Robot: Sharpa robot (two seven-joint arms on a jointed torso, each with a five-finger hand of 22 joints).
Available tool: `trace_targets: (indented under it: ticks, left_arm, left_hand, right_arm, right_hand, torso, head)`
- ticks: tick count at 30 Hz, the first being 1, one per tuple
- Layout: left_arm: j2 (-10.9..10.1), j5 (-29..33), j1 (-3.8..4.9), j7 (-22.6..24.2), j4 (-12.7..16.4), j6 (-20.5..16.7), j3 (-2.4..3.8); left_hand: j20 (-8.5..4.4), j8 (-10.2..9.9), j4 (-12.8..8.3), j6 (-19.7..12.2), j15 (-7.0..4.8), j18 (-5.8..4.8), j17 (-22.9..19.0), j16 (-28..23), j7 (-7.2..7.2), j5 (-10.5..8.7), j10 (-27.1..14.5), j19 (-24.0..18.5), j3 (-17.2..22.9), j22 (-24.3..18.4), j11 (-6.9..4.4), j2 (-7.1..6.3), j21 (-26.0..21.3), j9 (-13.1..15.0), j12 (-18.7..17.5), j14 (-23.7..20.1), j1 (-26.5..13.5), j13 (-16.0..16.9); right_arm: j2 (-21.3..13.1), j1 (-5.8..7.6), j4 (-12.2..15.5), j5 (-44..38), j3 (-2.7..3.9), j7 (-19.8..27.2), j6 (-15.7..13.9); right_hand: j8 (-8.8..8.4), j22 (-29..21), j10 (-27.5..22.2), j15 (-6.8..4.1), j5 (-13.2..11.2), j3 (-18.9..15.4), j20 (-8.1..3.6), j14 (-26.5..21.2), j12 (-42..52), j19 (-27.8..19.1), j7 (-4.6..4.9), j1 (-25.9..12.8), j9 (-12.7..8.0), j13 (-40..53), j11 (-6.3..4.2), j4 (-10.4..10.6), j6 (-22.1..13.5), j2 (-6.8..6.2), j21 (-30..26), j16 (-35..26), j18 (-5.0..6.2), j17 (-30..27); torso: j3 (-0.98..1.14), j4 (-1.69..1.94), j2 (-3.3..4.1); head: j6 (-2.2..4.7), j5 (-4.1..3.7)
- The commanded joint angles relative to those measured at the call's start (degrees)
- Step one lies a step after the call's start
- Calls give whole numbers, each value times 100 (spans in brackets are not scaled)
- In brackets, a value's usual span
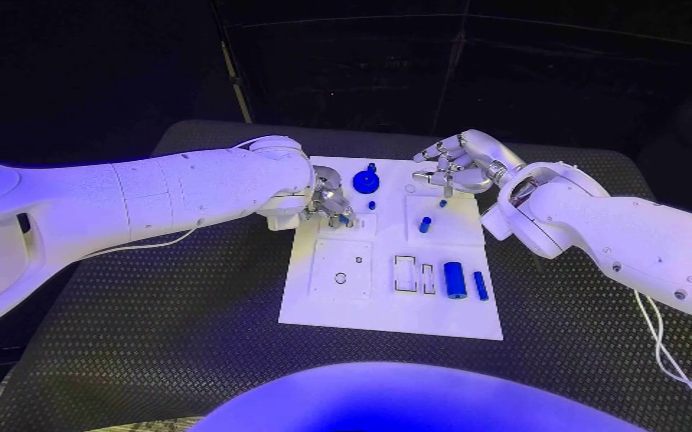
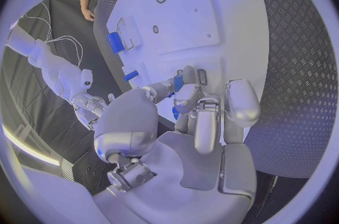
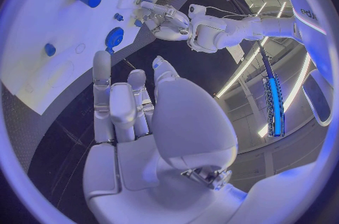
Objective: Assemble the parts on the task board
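White task board (image 1: 325,302) flat at the middle of the black bench (image 1: 144,332), long side running away from the robot. Near the board's front right: a blue cylinder (image 1: 454,280) lying down, long axis pointing away from the robot, with a thinner blue rod (image 1: 480,285) just beside it on the right, parallel. Further back, a small blue peg (image 1: 426,223) at mid-board and a round blue knob (image 1: 366,181) near the far edge, seemingly upright.

Left hand (image 1: 326,202) over the board's far left corner, fingers curled down, tips some way above the plate; in the left wrist view, a small blue piece (image 2: 178,83) seen between the fingertips (image 2: 185,100), though whether pinched or merely lying behind them cannot be told. Knob just beside this hand, to its right.

Right hand (image 1: 459,166) poised over the board's far right corner, fingers loosely bent and apart, nothing in them; peg just in front of it, cylinder and rod well apart towards the robot.
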Motion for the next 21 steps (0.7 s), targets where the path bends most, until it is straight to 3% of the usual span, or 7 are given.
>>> trace_targets:
  ticks: [1,21]
  left_arm:
    - [29,164,18,-43,-36,215,3]
    - [214,307,99,-50,-266,467,5]
  left_hand:
    - [-33,-42,-570,76,-24,-87,1509,35,-19,15,62,21,605,10,-1,51,4,-10,39,604,-18,13]
    - [-39,-71,-601,129,-32,-93,1509,35,-32,19,100,41,669,45,-12,141,17,-39,73,604,-131,74]
  right_arm:
    - [9,10,5,-10,2,43,49]
    - [41,8,-25,-10,1,46,67]
  right_hand:
    - [21,-6,1,6,27,13,-10,-14,23,-30,13,26,-5,-3,2,9,-31,37,-26,24,31,4]
    - [25,-8,-4,6,73,27,-9,-14,22,-29,14,55,-4,-13,2,1,-33,41,-29,25,31,11]
  torso:
    - [0,5,1]
    - [3,-2,-2]
  head:
    - [-9,1]
    - [-22,-7]
